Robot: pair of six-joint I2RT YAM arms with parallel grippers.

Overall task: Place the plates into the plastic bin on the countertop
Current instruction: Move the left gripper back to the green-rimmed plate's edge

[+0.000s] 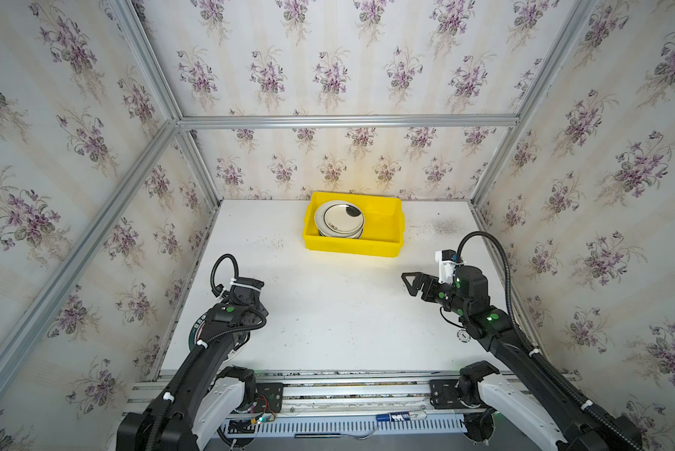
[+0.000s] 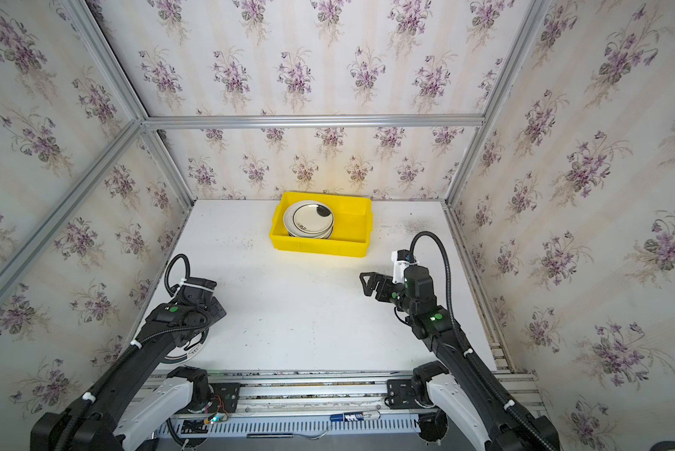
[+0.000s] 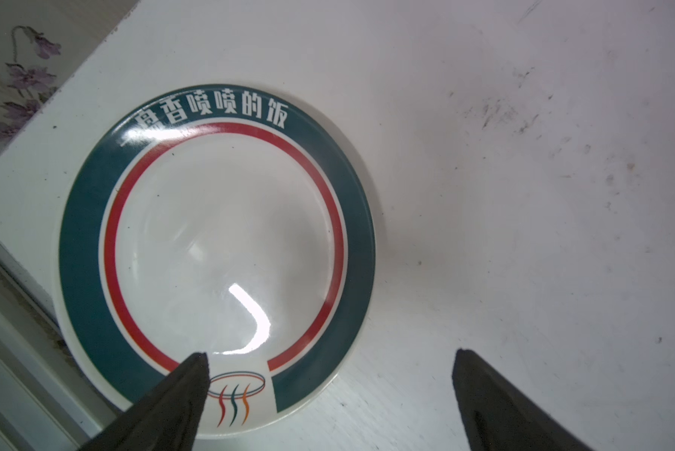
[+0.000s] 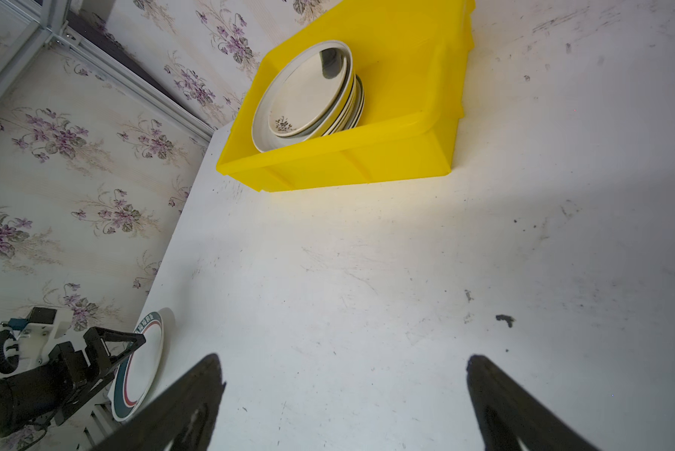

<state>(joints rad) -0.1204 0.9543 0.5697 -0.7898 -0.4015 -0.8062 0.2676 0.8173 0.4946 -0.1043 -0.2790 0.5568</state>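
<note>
Yellow plastic bin (image 1: 351, 246) sits at the far edge of the countertop (image 1: 328, 312), with a stack of plates (image 1: 339, 219) in its left half. One teal-rimmed plate (image 3: 218, 254) lies flat at the near-left corner. Left gripper (image 3: 330, 353) is over it, jaws wide apart, one fingertip above the plate rim, the other above bare top. Right gripper (image 4: 343, 357) is right of centre, jaws spread, holding nothing.

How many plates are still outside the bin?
1. The teal-rimmed plate lies at the countertop's near left corner, under the open left gripper. The other plates sit stacked in the bin; the left arm might hide more.
</note>
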